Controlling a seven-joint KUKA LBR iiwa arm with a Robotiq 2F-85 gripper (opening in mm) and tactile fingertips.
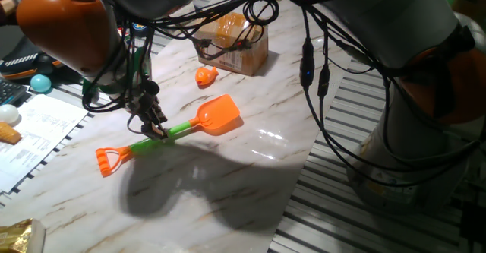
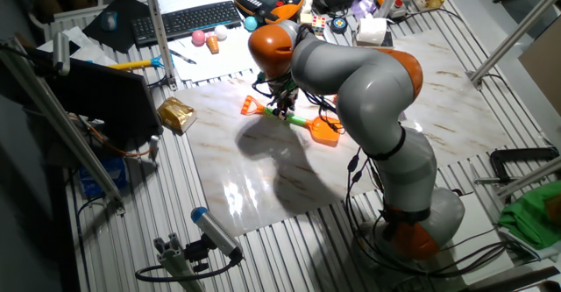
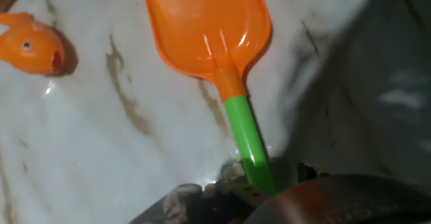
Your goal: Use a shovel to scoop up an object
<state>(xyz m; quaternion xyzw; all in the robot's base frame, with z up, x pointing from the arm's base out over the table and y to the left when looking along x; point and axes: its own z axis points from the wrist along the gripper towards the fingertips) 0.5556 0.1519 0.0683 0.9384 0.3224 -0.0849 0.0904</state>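
- Nearest the hand camera is your tool (image 1: 156, 126), above the green shaft of the shovel (image 1: 171, 131). Its fingers are above the shaft and opening, not closed on it, roughly midway between blade and loop end.
- Marbled white, the surface (image 1: 250, 177) carries everything. It looks smooth and glossy, so expect a light plastic thing to skate on it rather than stay put under a push.
- Take the shovel as your landmark: it lies flat, its broad orange blade (image 3: 205, 29) pointing past the cardboard box (image 1: 235, 44) and its D-shaped loop (image 1: 108, 160) at the opposite end. It is probably light, hollow and fairly stiff. A round, slick shaft may roll in a pinch, so judge a mid-shaft hold good for balance, while nearer the blade's neck would give you better control of tilt.
- Off to one side stands the box, well apart from the blade.
- Smallest is the object (image 1: 206, 75), an orange fish toy just off the blade's far corner, between blade and box, not touching either. Likely featherlight and smooth, so it could slide away from the blade's lip.
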